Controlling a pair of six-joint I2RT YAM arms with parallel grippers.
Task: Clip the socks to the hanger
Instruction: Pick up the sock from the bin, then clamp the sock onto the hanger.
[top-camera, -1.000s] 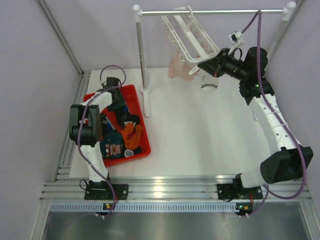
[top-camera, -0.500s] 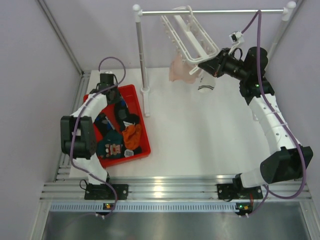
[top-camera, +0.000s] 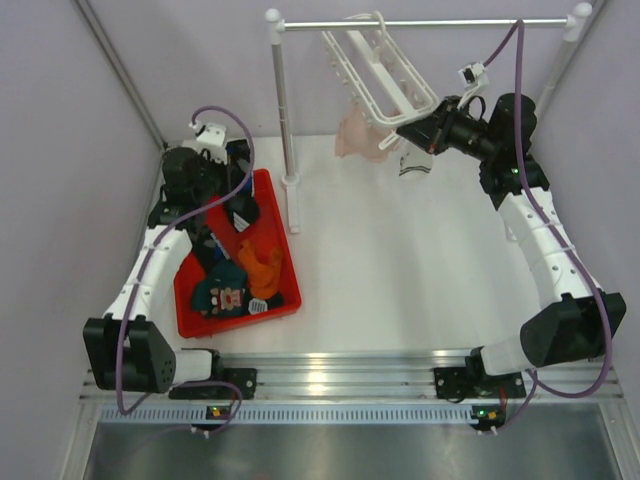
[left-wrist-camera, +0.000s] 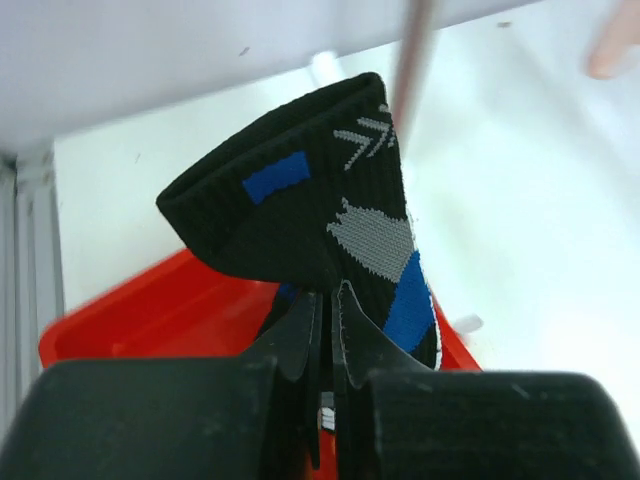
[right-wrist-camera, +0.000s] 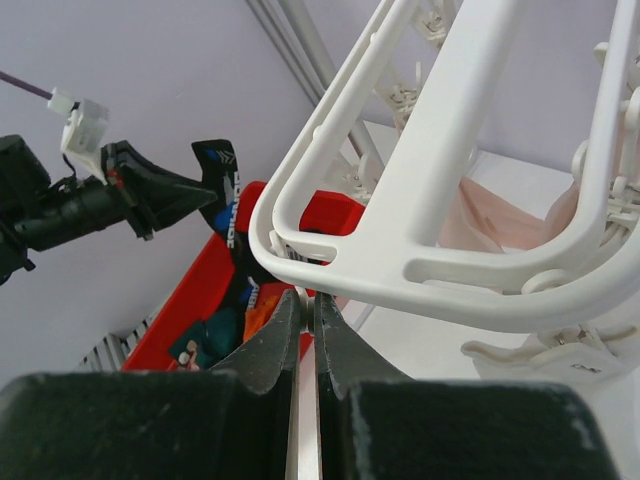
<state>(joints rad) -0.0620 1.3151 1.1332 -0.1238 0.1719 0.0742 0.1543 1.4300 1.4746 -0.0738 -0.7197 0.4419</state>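
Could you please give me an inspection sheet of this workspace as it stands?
Surface: white table, no spills seen.
Job's things: white plastic grid hanger on metal rail, pink sock and white sock hanging from it; teal sock and orange sock in red plastic tray.
Clutter: nothing seen.
Grippers: left gripper shut on black sock with blue patches; right gripper shut at hanger's corner.
Cables: purple cables loop above both arms.
Surroundings: plain lilac walls.

Nothing can be read for certain. The black sock (right-wrist-camera: 226, 200) carries pale chevron marks and a grey patch.
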